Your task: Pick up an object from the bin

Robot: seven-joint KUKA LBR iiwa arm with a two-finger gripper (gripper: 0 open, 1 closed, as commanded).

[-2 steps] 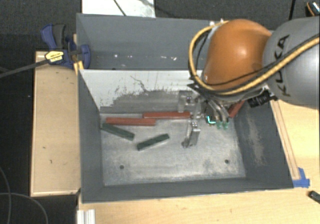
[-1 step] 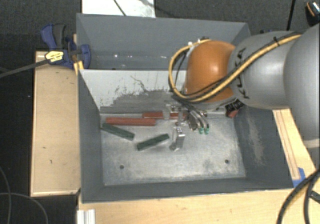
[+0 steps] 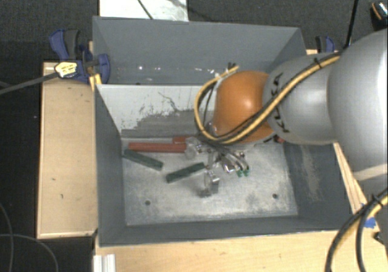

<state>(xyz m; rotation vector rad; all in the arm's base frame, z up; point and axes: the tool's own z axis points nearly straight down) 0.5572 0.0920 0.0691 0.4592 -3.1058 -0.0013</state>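
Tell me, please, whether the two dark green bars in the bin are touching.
Apart: the camera view shows bare bin floor between the left bar and the right bar.

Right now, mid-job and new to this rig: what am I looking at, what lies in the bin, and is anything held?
The one camera looks down from above and a little to one side into a grey metal bin. The big grey body coming in from the right is the robot arm. The orange cover sits on its wrist, with cables looped round it. Below that, the gripper is low over the middle of the bin floor.

Three slim things lie on the floor. A red-brown bar runs along the back wall, with a dark green bar just in front of it. A second dark green bar lies with its right end beside the gripper. Whether the gripper holds anything I cannot tell.
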